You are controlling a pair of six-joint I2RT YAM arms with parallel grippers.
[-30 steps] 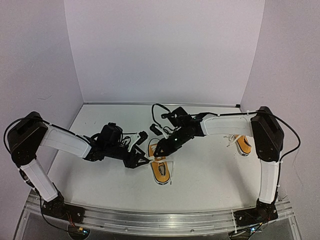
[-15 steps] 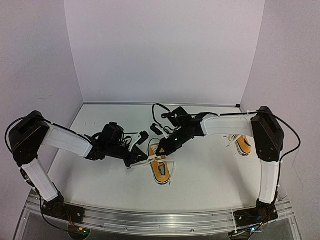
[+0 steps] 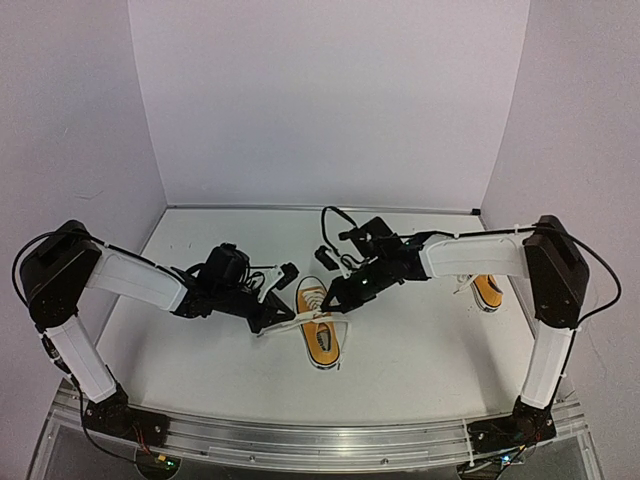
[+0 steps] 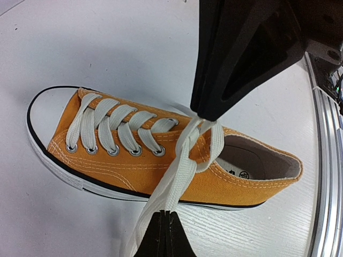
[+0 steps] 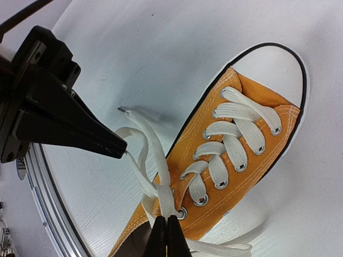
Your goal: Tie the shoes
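An orange-yellow shoe (image 3: 320,330) with a white toe cap lies in the middle of the table, toe pointing away. Its white laces (image 4: 179,166) are crossed once above the top eyelets. My left gripper (image 4: 165,215) is just left of the shoe, shut on one lace end and holding it taut. My right gripper (image 5: 166,219) hangs over the shoe's tongue, shut on the lace (image 5: 161,184) right at the crossing. In the top view the left gripper (image 3: 284,320) and right gripper (image 3: 334,302) flank the shoe. A second shoe (image 3: 487,290) lies at the far right, partly behind the right arm.
An aluminium rail (image 3: 300,440) runs along the near table edge and shows in the left wrist view (image 4: 327,160). Purple walls close the back and both sides. Black cables (image 3: 335,215) loop above the right wrist.
Both grippers have closed on the laces. The left gripper has stayed beside the shoe, and the right forearm has shifted to the right.
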